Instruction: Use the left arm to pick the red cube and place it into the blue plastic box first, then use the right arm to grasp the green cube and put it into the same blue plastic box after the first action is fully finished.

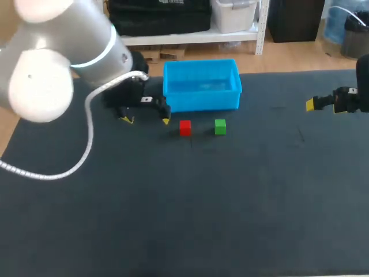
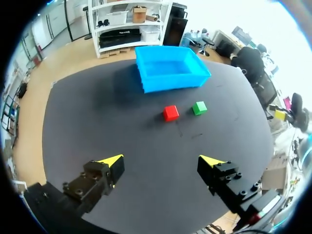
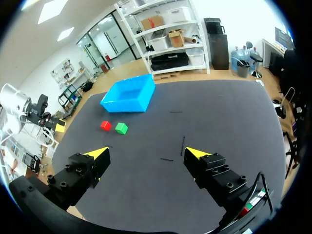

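I'm hovering my left gripper [image 1: 146,120], fingers wide, beside the red cube [image 1: 184,127]. It and the green cube [image 1: 219,127] are sitting outside the blue plastic box [image 1: 202,101] near the surface's far edge, so nothing's placed yet. My right gripper [image 3: 148,152] is hanging wide-fingered at the right edge.

The blue box [image 1: 202,103] looks like smooth, glossy plastic; the table [image 1: 184,202] has a matt, cloth-like top.

And we're looking at the table [image 1: 242,219]: a wide, dark, matte top spreading right across the head view, evenly lit. A few short thin marks [image 3: 183,145] score its surface near the middle, and its far edge runs straight.
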{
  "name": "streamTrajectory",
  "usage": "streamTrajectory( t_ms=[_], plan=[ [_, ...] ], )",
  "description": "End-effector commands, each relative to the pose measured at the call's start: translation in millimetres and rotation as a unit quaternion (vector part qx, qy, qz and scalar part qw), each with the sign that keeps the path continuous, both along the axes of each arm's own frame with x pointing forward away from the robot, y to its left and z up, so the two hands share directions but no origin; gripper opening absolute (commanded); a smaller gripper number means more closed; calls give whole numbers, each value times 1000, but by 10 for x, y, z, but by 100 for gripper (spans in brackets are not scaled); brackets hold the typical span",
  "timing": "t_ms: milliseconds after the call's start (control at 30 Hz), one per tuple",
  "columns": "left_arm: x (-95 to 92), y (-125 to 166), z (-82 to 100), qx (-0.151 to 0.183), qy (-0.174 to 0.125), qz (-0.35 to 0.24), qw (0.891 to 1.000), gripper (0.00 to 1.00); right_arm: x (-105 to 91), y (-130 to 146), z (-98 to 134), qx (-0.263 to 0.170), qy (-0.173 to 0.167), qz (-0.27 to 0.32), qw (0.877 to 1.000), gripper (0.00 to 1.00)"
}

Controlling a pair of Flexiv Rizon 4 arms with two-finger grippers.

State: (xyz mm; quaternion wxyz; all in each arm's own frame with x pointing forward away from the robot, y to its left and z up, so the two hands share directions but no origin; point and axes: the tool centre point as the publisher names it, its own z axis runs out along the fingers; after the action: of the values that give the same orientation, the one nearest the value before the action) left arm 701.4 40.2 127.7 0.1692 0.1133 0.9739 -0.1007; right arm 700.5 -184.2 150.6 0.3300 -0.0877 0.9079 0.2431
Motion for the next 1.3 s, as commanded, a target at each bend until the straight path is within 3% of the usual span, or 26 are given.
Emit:
streamTrajectory(
  t_ms=[33,267,500,1000,1300],
  plan=[
    [140,-163,-11,51,22,22,998,100,-2,-7,-4,0,0,1,1000,100],
    [309,-261,-112,83,67,48,993,100,-2,-7,-4,0,0,1,1000,100],
    [429,-356,-143,113,92,68,987,100,-2,-7,-4,0,0,1,1000,100],
    [597,-573,-247,112,123,95,981,100,-2,-7,-4,0,0,1,1000,100],
    [663,-646,-281,85,130,93,983,100,-2,-7,-4,0,0,1,1000,100]
  ],
)
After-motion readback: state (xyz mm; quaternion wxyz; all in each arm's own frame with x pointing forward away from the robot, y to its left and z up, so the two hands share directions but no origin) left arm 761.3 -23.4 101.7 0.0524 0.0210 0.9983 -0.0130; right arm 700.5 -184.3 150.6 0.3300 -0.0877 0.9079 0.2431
